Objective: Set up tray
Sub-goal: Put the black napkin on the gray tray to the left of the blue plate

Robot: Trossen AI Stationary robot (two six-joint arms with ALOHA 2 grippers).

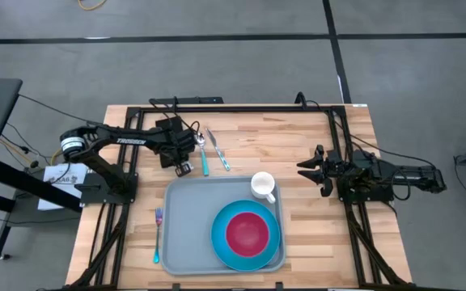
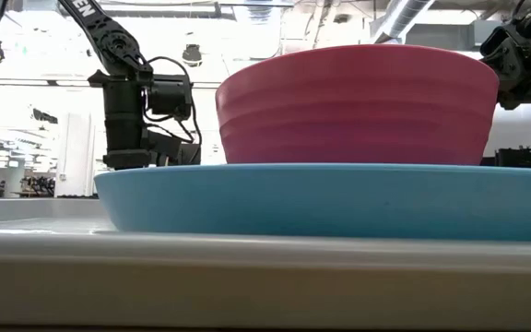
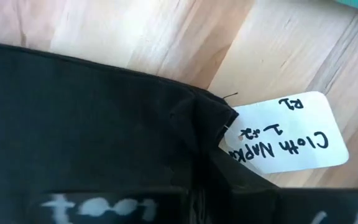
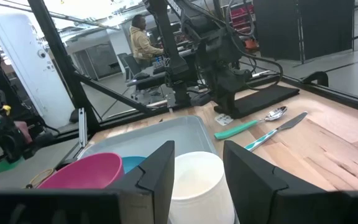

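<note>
The grey-blue tray (image 1: 186, 212) lies at the table's near middle. It carries a round blue plate (image 1: 222, 242) with a red bowl (image 1: 247, 232) on it, and a white mug (image 1: 263, 185) in its far right corner. My left gripper (image 1: 181, 158) is down at a black cloth napkin (image 3: 92, 124) with a white tag (image 3: 284, 140), just beyond the tray's far left corner. The napkin covers much of the left wrist view. My right gripper (image 4: 197, 180) is open and hovers right of the mug (image 4: 197, 180), apart from it.
A teal-handled spoon (image 1: 203, 153) and knife (image 1: 219, 151) lie on the wood next to the napkin, beyond the tray. A teal fork (image 1: 158, 235) lies left of the tray. Black frame rails (image 1: 241, 107) run along the table's far edge and sides. A person (image 4: 143, 37) sits far behind.
</note>
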